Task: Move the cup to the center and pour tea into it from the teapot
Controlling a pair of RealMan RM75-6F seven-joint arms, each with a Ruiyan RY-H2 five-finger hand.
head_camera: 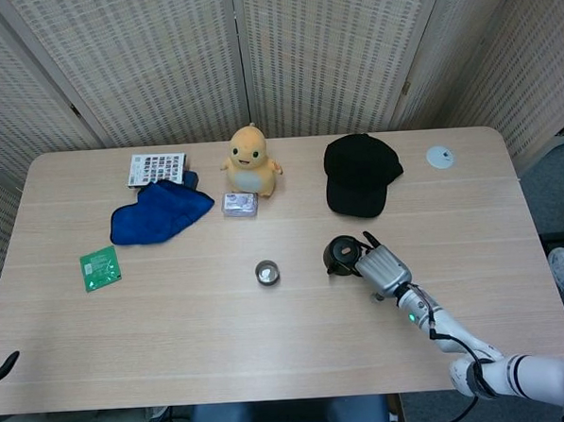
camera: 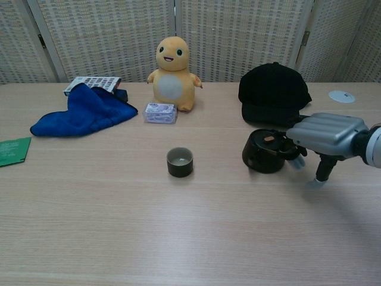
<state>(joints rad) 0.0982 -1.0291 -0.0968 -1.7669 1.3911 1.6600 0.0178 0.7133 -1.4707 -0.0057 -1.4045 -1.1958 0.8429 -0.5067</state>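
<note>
A small dark cup (head_camera: pixel 266 272) (camera: pixel 180 161) stands upright near the middle of the table. To its right sits the black teapot (head_camera: pixel 341 253) (camera: pixel 265 152), upright, with its handle facing my right hand (head_camera: pixel 381 267) (camera: pixel 327 134). The hand hovers just right of the pot; its fingertips (camera: pixel 296 159) reach to the handle without closing round it, and the thumb points down at the table. Of my left hand only a dark sliver (head_camera: pixel 2 366) shows at the bottom left edge of the head view.
A black cap (head_camera: pixel 360 174) (camera: pixel 272 89) lies right behind the teapot. Further back are a yellow plush toy (camera: pixel 172 65), a small wrapped packet (camera: pixel 160 112), a blue cloth (camera: pixel 83 110), a patterned card (head_camera: pixel 156 168), a green card (head_camera: pixel 100 268) and a white disc (head_camera: pixel 439 156).
</note>
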